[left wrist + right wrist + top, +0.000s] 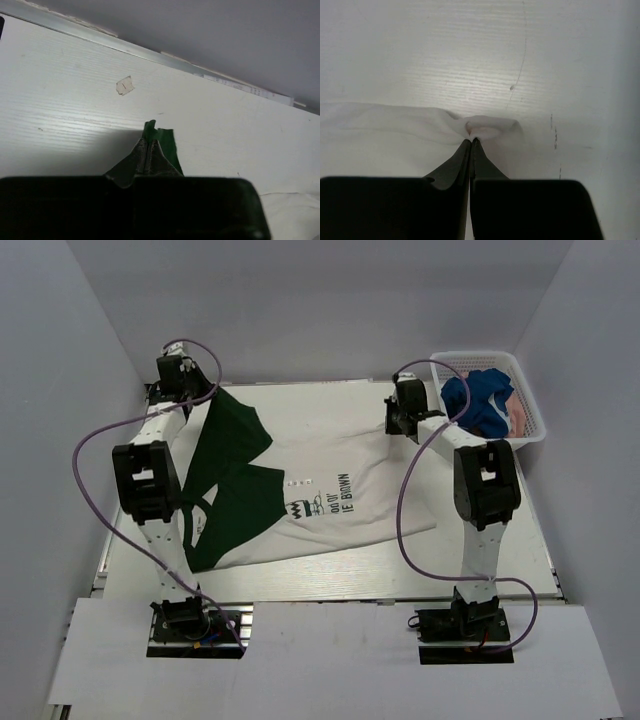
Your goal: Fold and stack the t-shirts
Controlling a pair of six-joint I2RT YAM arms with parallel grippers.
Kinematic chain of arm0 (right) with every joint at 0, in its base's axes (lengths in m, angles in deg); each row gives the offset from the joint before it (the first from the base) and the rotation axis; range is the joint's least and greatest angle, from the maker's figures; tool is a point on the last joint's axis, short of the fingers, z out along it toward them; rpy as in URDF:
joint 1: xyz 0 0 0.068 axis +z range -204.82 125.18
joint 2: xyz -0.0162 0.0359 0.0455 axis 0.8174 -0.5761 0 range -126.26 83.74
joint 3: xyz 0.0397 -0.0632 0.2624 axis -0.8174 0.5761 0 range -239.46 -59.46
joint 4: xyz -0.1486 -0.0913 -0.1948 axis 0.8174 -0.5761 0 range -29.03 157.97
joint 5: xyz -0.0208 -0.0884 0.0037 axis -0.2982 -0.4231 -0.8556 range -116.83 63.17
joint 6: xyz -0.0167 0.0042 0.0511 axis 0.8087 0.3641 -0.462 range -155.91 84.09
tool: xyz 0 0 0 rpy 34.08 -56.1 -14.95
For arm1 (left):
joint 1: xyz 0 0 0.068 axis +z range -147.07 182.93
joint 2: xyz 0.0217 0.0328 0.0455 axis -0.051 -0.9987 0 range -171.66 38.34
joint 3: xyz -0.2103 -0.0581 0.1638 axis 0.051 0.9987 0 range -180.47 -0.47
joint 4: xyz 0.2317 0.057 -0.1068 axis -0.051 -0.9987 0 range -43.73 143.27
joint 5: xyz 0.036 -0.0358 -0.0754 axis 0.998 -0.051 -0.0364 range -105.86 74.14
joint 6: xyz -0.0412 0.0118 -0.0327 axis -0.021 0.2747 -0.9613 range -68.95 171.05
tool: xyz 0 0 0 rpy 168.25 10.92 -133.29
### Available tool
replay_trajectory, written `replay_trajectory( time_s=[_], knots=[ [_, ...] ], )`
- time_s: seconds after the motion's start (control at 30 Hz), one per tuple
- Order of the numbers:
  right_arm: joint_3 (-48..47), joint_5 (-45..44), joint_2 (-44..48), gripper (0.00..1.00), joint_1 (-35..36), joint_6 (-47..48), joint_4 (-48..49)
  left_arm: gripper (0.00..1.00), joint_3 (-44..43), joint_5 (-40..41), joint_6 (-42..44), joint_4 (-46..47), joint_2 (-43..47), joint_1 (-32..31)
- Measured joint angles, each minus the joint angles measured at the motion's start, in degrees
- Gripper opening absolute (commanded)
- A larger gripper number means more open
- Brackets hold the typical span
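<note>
top view: a soft cream t-shirt [340,465] with dark green sleeves lies spread and rumpled across the middle of the white wood-grain tabletop [330,585]. Its collar is turned toward the left arm [150,480], and one green sleeve reaches to the far left corner. the black cartoon print sits sideways; the letters "ie brown" can be read, while the rest of the print is too small to make out. in the far right corner stands a white plastic mesh basket [533,436], just beside the right arm [487,485]. It holds a crumpled blue t-shirt [480,400] and a dusty pink t-shirt [522,425].

left wrist view: the left fingers [142,156] are pressed together on a tip of dark green sleeve cloth [167,142] (only a small point pokes out past them), well above the tabletop. a small scrap of pale tape [125,86] sticks to the boards well apart from them.

right wrist view: the right fingers [456,165] are closed tight, pinching a small raised fold of the cream t-shirt's edge [487,127] against the tabletop.
</note>
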Motion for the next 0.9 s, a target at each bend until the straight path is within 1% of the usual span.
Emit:
replay_trajectory(
  time_s=[0.1,0.17,0.27,0.37,0.53,0.63,0.77,0.9],
  knots=[
    [5.2,0.2,4.0,0.00,0.0,0.0,0.6,0.00,8.1,-0.2,0.0,1.1,6.5,-0.3],
    [8.7,0.2,7.3,0.00,0.0,0.0,1.0,0.00,15.1,-0.5,-0.8,2.6,12.1,-0.6],
    [14.1,0.4,12.9,0.00,0.0,0.0,2.3,0.00,28.0,-1.2,-2.3,3.3,23.4,-0.8],
    [19.4,0.8,18.6,0.00,0.1,-0.3,3.9,0.00,37.8,-2.0,-4.5,3.8,34.8,-1.0],
    [28.9,1.2,26.9,0.00,0.1,-1.4,5.8,0.00,54.1,-2.8,-10.3,3.1,57.7,-1.4],
    [33.9,2.0,31.0,0.00,0.1,-2.2,7.0,0.00,60.5,-2.4,-13.1,-1.5,70.3,-1.5],
    [39.9,3.2,35.8,0.00,0.1,-3.5,8.0,0.00,66.3,-0.7,-15.8,-11.7,86.2,-1.6],
    [43.8,3.4,39.4,0.00,0.1,-4.8,8.3,0.00,68.8,1.1,-17.6,-20.6,95.8,-1.6]
  ],
)
